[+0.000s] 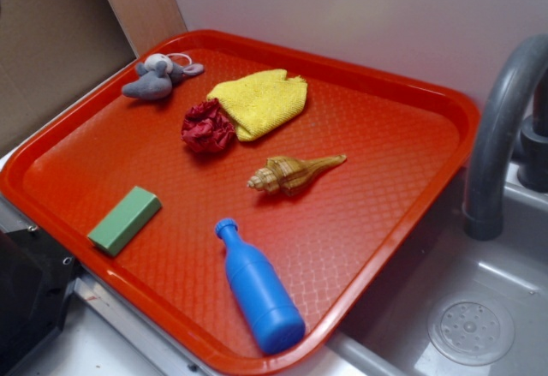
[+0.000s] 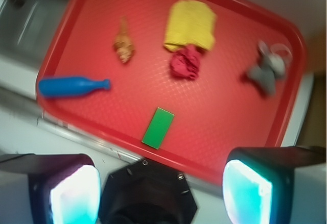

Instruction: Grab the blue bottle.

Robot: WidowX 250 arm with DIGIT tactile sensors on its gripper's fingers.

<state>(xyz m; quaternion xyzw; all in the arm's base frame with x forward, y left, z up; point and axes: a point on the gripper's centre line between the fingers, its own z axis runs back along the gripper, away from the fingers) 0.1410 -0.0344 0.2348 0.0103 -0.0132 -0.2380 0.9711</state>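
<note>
The blue bottle (image 1: 257,290) lies on its side near the front edge of the red tray (image 1: 377,213), cap pointing toward the tray's middle. In the wrist view the blue bottle (image 2: 71,86) lies at the left edge of the tray (image 2: 235,122), cap to the right. My gripper (image 2: 161,191) hovers high above and outside the tray's near rim, well apart from the bottle. Its two pale fingertips (image 2: 74,196) stand wide apart, open, with nothing between them. The exterior view does not show the gripper.
On the tray lie a green block (image 1: 125,219), a brown seashell (image 1: 291,173), a crumpled red ball (image 1: 207,127), a yellow cloth (image 1: 259,102) and a grey plush mouse (image 1: 157,77). A grey sink with faucet (image 1: 497,136) adjoins on the right.
</note>
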